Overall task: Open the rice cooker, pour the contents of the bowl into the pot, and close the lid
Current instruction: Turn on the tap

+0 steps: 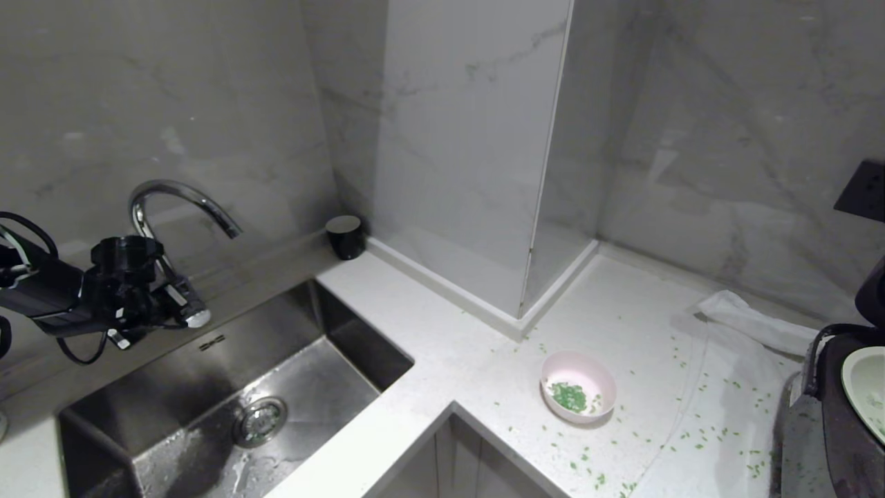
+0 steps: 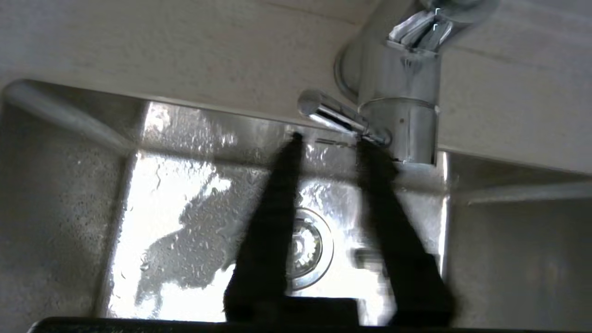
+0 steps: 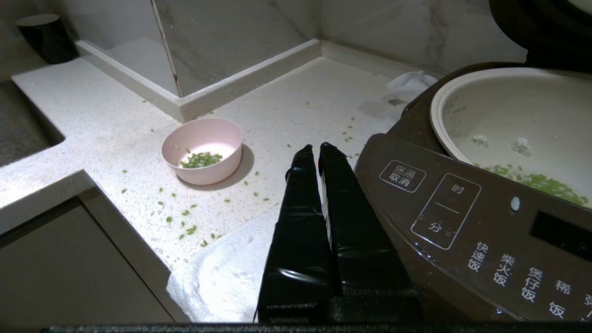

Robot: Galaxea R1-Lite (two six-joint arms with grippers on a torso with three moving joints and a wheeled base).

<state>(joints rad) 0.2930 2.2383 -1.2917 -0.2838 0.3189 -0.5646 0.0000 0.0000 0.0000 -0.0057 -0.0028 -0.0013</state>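
Note:
The pink bowl (image 1: 578, 395) (image 3: 202, 150) stands upright on the white counter with green contents (image 1: 568, 396) (image 3: 200, 160) inside. At the far right sits the dark brown rice cooker (image 1: 847, 429) (image 3: 462, 222), its lid (image 3: 532, 32) raised. Its pale pot (image 1: 868, 387) (image 3: 508, 115) is uncovered and holds some green bits (image 3: 541, 182). My left gripper (image 1: 183, 308) (image 2: 328, 138) hovers over the sink by the faucet handle (image 2: 333, 113), open and holding nothing. My right gripper (image 3: 314, 149) is shut and empty, high beside the cooker's front panel.
A steel sink (image 1: 346, 325) with a curved faucet (image 1: 180, 200) fills the left. A black cup (image 1: 344, 236) stands in the corner by the tiled pillar. A white towel (image 1: 747, 346) (image 3: 231, 273) lies under the cooker. Green bits are scattered over the counter (image 1: 484, 346).

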